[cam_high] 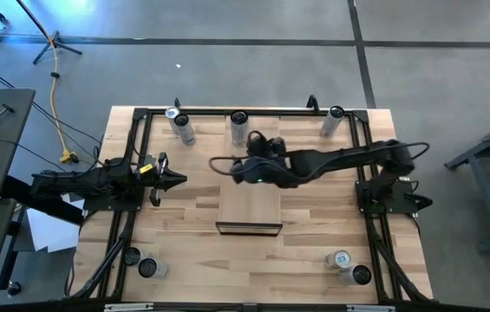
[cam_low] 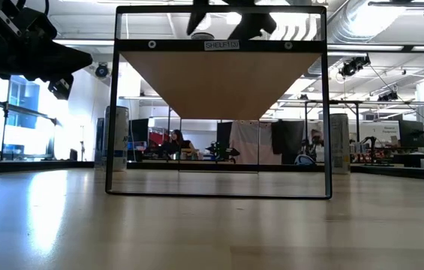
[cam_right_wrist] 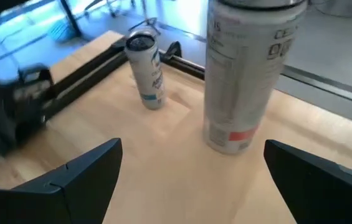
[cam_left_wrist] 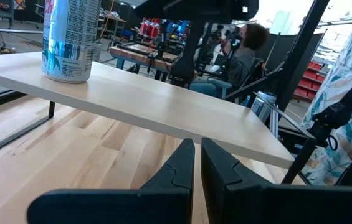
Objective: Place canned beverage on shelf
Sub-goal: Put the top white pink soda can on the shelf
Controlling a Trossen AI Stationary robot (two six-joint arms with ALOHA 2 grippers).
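Observation:
A silver beverage can [cam_right_wrist: 244,74] with a red mark stands upright on the far end of the pale wooden shelf [cam_high: 249,208], also seen as the can [cam_high: 238,128] and the can [cam_left_wrist: 70,40]. My right gripper [cam_right_wrist: 194,180] is open above the shelf, just short of the can, its fingers spread wider than the can and touching nothing. It shows as the right gripper [cam_high: 253,146] and, above the shelf board, as the right gripper [cam_low: 230,19]. My left gripper [cam_left_wrist: 197,162] is shut and empty, level at the table's left side [cam_high: 179,179], pointing at the shelf [cam_left_wrist: 163,102].
More cans stand on the table: two at the far left [cam_high: 179,126], one also seen as the can [cam_right_wrist: 146,71]; one at the far right [cam_high: 333,121]; pairs near the front left [cam_high: 140,263] and front right [cam_high: 349,267]. A black frame [cam_high: 140,113] rims the table.

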